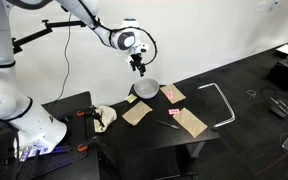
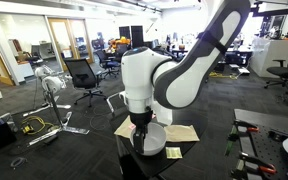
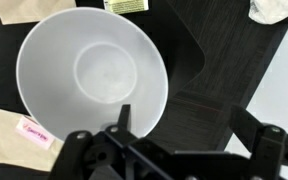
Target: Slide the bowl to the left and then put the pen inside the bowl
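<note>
A black table [image 1: 144, 136] is noted, on which a white bowl [image 1: 147, 89] and tan paper sheets [image 1: 192, 123] are laid; a bent metal bar [image 1: 227, 104] is on the floor beside it.

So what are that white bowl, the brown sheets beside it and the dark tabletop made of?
The bowl looks like smooth plastic or glazed ceramic: plain white, with a soft sheen, so I cannot tell which. The brown sheets look like matte kraft paper, flat and thin-edged. The tabletop seems to be painted wood or a plain laminate, since it is smooth and black with no grain showing.
</note>
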Available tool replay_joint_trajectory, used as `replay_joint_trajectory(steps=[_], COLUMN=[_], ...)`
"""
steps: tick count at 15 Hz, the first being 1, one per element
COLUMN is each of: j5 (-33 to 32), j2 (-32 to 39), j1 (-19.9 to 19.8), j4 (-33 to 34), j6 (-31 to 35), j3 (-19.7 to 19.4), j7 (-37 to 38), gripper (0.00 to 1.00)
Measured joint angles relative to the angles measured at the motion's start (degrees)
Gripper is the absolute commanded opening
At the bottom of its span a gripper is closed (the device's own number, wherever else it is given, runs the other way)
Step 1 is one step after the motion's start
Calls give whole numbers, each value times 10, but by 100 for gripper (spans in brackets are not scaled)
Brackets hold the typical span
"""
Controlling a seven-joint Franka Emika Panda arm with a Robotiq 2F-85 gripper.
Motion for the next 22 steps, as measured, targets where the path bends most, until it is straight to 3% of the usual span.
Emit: replay_joint_trajectory(steps=[4, 11, 22], j5=[34, 56, 51], j2=[-64, -175, -194], j1=[-18, -70, -132], j4=[-35, -110, -154], j6=[5, 34, 75], j3=[-2, -41, -118], j7=[11, 106, 317], gripper=[100, 100, 100])
